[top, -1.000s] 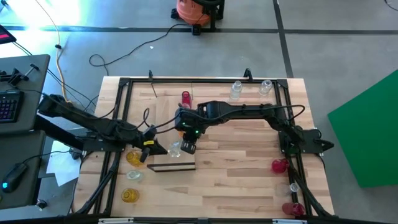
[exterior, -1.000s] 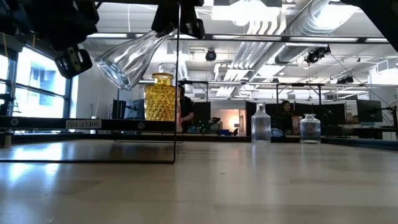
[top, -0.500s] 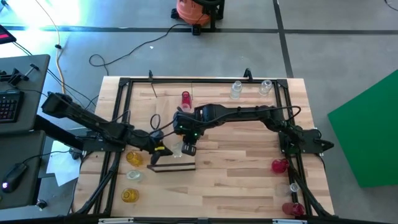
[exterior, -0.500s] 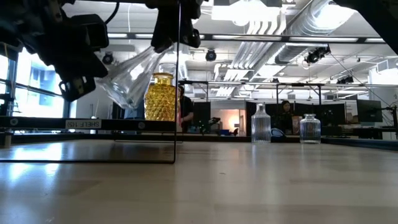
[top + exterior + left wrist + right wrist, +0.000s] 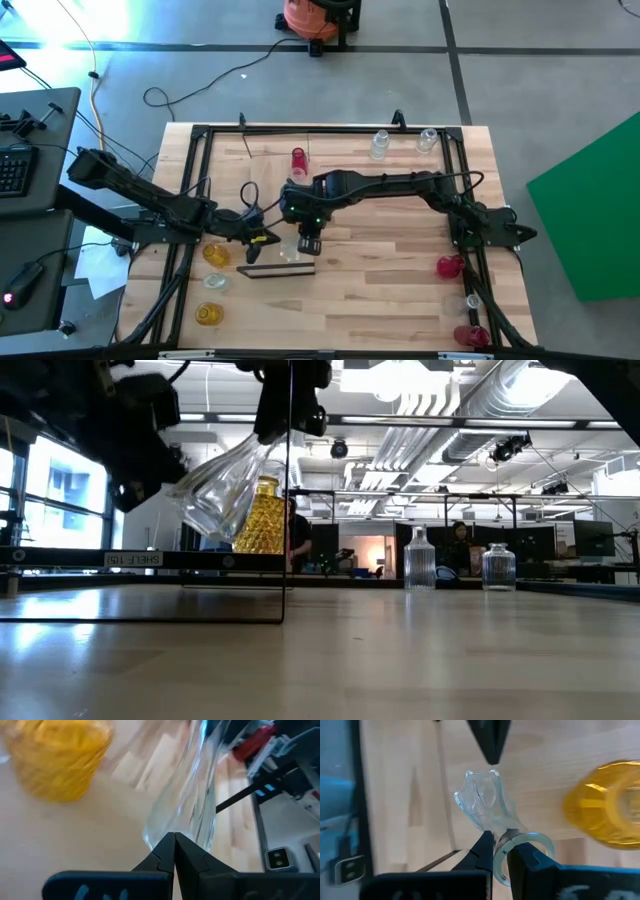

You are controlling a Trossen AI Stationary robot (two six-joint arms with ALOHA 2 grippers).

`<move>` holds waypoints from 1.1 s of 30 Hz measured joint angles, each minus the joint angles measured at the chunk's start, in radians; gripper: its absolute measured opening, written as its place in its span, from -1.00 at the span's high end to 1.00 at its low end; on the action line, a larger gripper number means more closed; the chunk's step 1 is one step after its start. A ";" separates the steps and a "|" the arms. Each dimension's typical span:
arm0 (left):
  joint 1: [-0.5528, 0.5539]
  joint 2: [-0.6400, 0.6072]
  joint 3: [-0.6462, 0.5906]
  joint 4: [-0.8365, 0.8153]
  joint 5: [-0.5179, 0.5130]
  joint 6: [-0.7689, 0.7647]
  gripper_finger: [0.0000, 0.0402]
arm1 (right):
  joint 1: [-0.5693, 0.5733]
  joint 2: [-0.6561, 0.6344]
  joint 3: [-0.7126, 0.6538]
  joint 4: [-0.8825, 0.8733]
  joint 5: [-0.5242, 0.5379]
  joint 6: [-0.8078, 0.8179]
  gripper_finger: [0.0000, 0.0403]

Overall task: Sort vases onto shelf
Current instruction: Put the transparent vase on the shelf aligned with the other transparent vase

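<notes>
Overhead, the slatted light-wood table [image 5: 400,280] carries a small flat wooden shelf [image 5: 280,268] with a dark edge. Above it, the right pincer [image 5: 499,851] grasps the rim of a tilted clear glass vase [image 5: 222,488]; the left pincer [image 5: 174,840], clenched, points at its base.

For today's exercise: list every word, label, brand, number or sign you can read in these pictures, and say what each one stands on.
"SHELF 101" (last characters uncertain): small white label on the front edge of the thin dark-edged light-wood shelf, low view.
Pale blue marks on the dark body behind the left gripper, left wrist view: too blurred to read.
Nothing else readable, including on the tilted clear glass vase.
</notes>
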 joint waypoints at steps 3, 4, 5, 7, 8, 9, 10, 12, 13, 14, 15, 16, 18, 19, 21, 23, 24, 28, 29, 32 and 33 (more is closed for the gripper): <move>0.000 0.001 0.025 -0.039 0.002 0.014 1.00 | -0.002 0.000 0.000 -0.003 0.004 -0.012 0.98; 0.000 0.003 0.033 -0.042 0.002 0.019 1.00 | -0.003 0.000 0.000 -0.003 0.006 -0.018 0.98; 0.000 0.005 0.041 -0.040 0.005 0.019 1.00 | -0.003 0.000 0.000 -0.003 0.011 -0.022 0.98; 0.000 0.005 0.043 -0.038 0.022 0.018 1.00 | -0.005 0.000 0.000 -0.002 0.026 -0.025 0.98; 0.000 0.006 0.043 -0.038 0.030 0.013 1.00 | -0.005 0.000 0.000 -0.002 0.025 -0.025 0.98; 0.000 0.006 0.043 -0.040 0.031 0.007 1.00 | -0.005 0.000 0.000 -0.003 0.025 -0.026 0.98; 0.000 0.006 0.043 -0.041 0.033 0.005 1.00 | -0.005 0.000 0.000 -0.003 0.025 -0.027 0.98; 0.000 0.006 0.043 -0.046 0.033 0.005 1.00 | -0.005 0.000 0.000 -0.002 0.025 -0.034 0.98; 0.001 0.006 0.043 -0.045 0.032 0.005 1.00 | -0.005 0.000 0.000 -0.002 0.025 -0.036 0.98; 0.004 0.008 0.043 -0.044 0.033 0.005 1.00 | -0.005 0.000 0.000 -0.002 0.026 -0.038 0.98; 0.007 0.014 0.043 -0.039 0.034 0.006 1.00 | -0.005 0.000 0.000 -0.002 0.026 -0.040 0.98; 0.011 0.021 0.043 -0.039 0.038 0.005 1.00 | -0.005 0.000 0.000 0.000 0.026 -0.041 0.98; 0.018 0.040 0.042 -0.037 0.046 0.005 1.00 | -0.005 0.000 0.000 0.006 0.027 -0.044 0.98; 0.021 0.054 0.042 -0.031 0.052 0.003 1.00 | -0.005 0.000 0.000 0.009 0.028 -0.044 0.98; 0.025 0.079 0.042 -0.013 0.056 0.003 1.00 | -0.005 0.000 0.000 0.010 0.028 -0.044 0.98; 0.025 0.101 0.042 0.011 0.051 0.001 1.00 | -0.005 0.000 0.000 0.005 0.028 -0.044 0.98; 0.025 0.110 0.042 0.022 0.050 0.002 1.00 | -0.005 0.000 0.000 0.003 0.029 -0.044 0.98; 0.024 0.136 0.042 0.046 0.050 0.000 1.00 | -0.005 0.000 0.000 -0.003 0.029 -0.045 0.98; 0.024 0.138 0.042 0.045 0.049 -0.001 1.00 | -0.005 0.000 -0.001 -0.003 0.029 -0.044 0.98; 0.024 0.147 0.042 0.047 0.042 0.001 1.00 | -0.005 0.000 -0.001 -0.003 0.029 -0.044 0.98; 0.024 0.147 0.042 0.045 0.039 0.001 1.00 | -0.005 0.000 -0.001 -0.003 0.029 -0.044 0.98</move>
